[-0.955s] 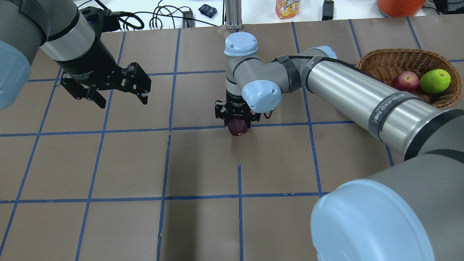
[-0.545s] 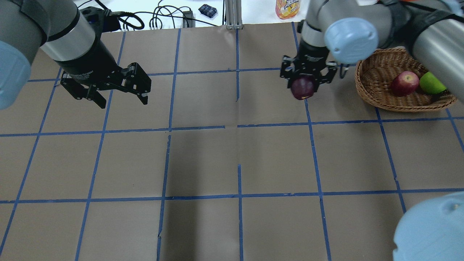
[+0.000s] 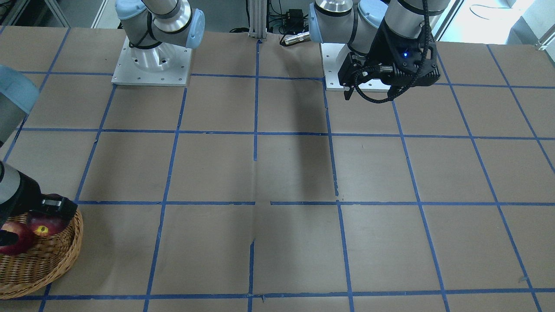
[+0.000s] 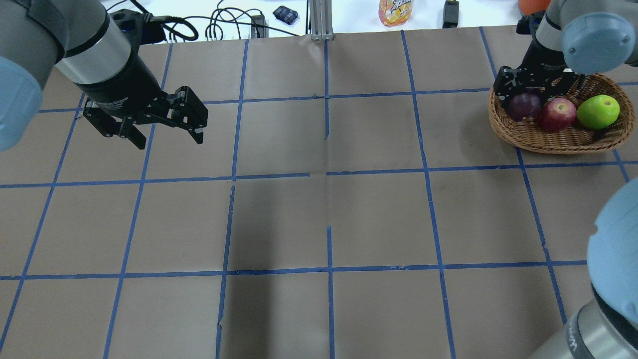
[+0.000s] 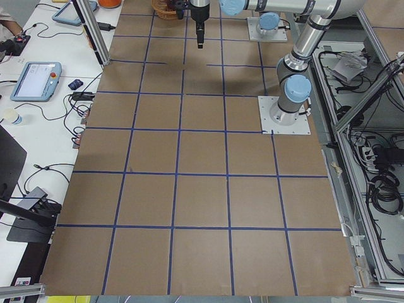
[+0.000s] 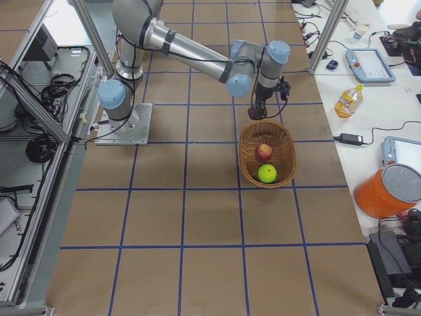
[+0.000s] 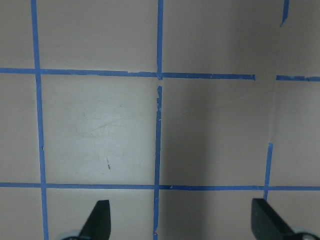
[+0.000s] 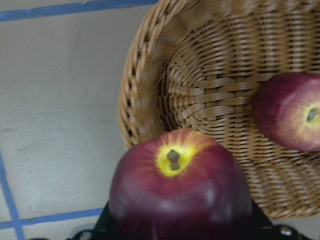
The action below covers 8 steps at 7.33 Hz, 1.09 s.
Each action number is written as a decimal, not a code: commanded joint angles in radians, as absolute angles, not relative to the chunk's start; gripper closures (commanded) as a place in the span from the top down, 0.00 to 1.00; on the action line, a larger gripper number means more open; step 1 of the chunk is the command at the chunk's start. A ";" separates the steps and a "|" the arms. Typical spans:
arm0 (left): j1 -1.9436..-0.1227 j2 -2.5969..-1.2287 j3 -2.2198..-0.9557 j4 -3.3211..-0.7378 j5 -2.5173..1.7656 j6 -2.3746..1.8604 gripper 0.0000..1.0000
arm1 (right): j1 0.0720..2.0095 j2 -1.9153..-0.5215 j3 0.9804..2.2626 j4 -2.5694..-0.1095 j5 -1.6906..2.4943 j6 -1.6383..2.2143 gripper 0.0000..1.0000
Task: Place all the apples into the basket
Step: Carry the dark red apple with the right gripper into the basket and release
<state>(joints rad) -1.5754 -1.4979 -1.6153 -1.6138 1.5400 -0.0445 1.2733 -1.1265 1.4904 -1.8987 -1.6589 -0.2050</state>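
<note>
Over the inner end of the oval wicker basket (image 4: 558, 142), by its thick braided rim, the smooth round maroon apple (image 4: 524, 105) is held clenched in the right end effector (image 4: 526, 99). Half a second ago it was carried above the taped brown counter (image 4: 324, 219), short of the rim. The red apple (image 4: 555, 114) and glossy green apple (image 4: 598, 112) are seated inside. The left end effector (image 4: 167, 137) is held spread, unmoved.

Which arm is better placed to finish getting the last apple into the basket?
Right. The right gripper holds the dark maroon apple over the basket, where the red apple and green apple lie. The left gripper hangs open and empty far across the table.
</note>
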 commanded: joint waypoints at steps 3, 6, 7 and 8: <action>-1.575 -1.499 -1.615 -1.614 1.542 -0.044 1.00 | 1.226 -1.031 1.505 -2.043 -1.667 -0.302 0.66; -1.575 -1.499 -1.617 -1.614 1.543 -0.048 1.00 | 1.227 -1.080 1.493 -1.988 -1.671 -0.308 1.00; -1.575 -1.499 -1.617 -1.615 1.543 -0.051 1.00 | 1.241 -1.135 1.502 -1.908 -1.669 -0.296 1.00; -1.575 -1.502 -1.615 -1.615 1.543 -0.055 1.00 | 1.271 -1.205 1.502 -1.819 -1.669 -0.296 1.00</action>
